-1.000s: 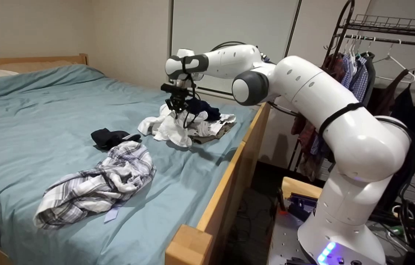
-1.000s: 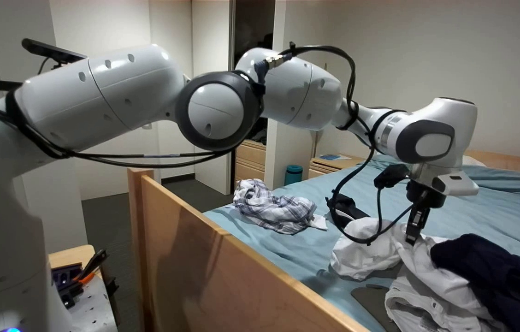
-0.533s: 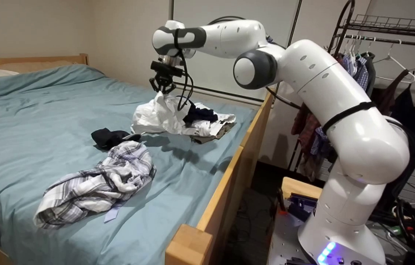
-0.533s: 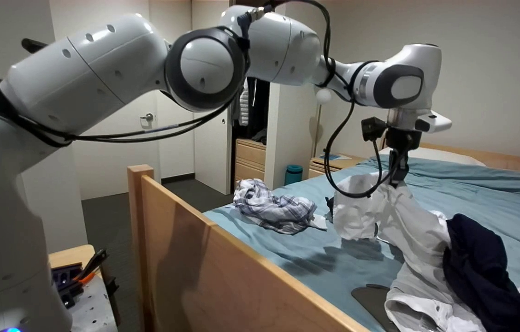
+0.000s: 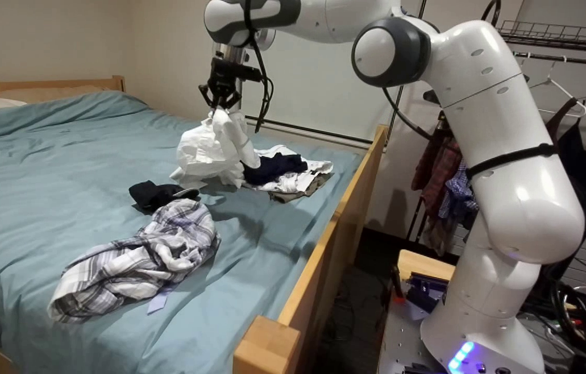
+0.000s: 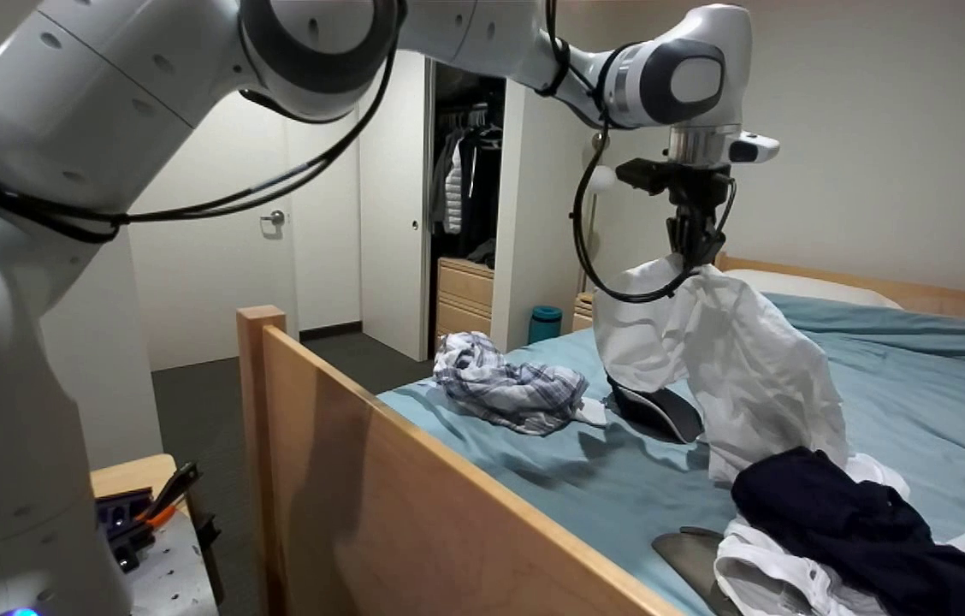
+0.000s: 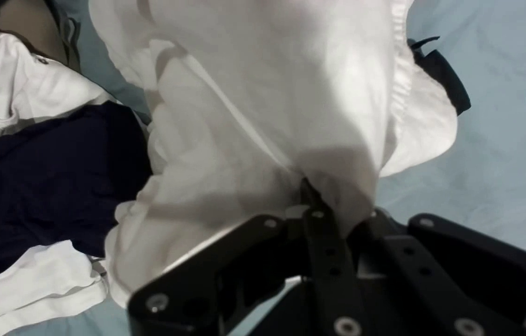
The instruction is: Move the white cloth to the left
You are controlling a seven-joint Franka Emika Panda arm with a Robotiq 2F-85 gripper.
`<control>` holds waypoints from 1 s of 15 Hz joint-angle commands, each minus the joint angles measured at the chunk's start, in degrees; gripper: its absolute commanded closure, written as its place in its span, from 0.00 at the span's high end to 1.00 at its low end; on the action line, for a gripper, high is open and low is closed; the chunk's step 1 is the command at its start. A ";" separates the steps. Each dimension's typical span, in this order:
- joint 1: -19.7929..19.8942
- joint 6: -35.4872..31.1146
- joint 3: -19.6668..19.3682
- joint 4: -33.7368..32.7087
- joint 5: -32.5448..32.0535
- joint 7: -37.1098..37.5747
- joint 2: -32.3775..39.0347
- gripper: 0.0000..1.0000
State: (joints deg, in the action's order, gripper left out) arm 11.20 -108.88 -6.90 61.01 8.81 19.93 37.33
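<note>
My gripper (image 5: 219,105) is shut on the white cloth (image 5: 204,150) and holds it up above the bed. The cloth hangs from the fingertips in loose folds. In an exterior view it hangs in two flaps below the gripper (image 6: 693,257), and the larger flap of the cloth (image 6: 760,368) reaches down to the navy garment. I cannot tell whether its lower edge touches the bed. In the wrist view the cloth (image 7: 253,107) fills the middle, bunched between the fingers (image 7: 333,205); part of the fingertips is hidden in its folds.
A navy garment (image 5: 275,169) lies on other white clothing (image 5: 303,179) and a brown item (image 5: 293,196). A black cap (image 5: 155,195) and a plaid shirt (image 5: 142,259) lie on the blue bed (image 5: 64,176). A wooden bed rail (image 5: 324,249) stands between bed and arm base.
The gripper has risen and moved left in both exterior views, lifting the white cloth off the pile. The navy garment has slid down and stays on the pile. The cap shows more in an exterior view.
</note>
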 commanded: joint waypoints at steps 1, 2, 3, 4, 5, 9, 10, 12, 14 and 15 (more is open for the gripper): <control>0.03 -0.06 -0.03 1.11 -0.01 -0.61 -0.89 0.07; 0.04 -0.16 -0.06 1.85 -0.01 -0.97 -1.36 0.07; 0.04 -0.38 -0.07 2.30 -0.02 -1.15 -1.50 0.07; 0.03 -0.57 -0.06 2.56 -0.02 -1.27 -1.49 0.07; -0.51 -0.52 0.37 2.54 -0.36 -2.48 -1.65 0.07; -6.40 -1.34 0.86 3.86 -5.03 -4.84 -6.15 0.07; -8.11 -1.83 0.73 4.32 -6.76 -4.99 -7.52 0.07; -11.91 -2.68 0.51 6.07 -10.85 -5.09 -11.26 0.07; -15.66 -3.58 0.30 8.03 -15.58 -4.86 -15.58 0.07; -17.32 -4.03 0.40 9.09 -17.88 -5.06 -17.89 0.07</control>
State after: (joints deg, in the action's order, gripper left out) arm -2.36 -110.48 -6.18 63.63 -3.43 16.29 27.50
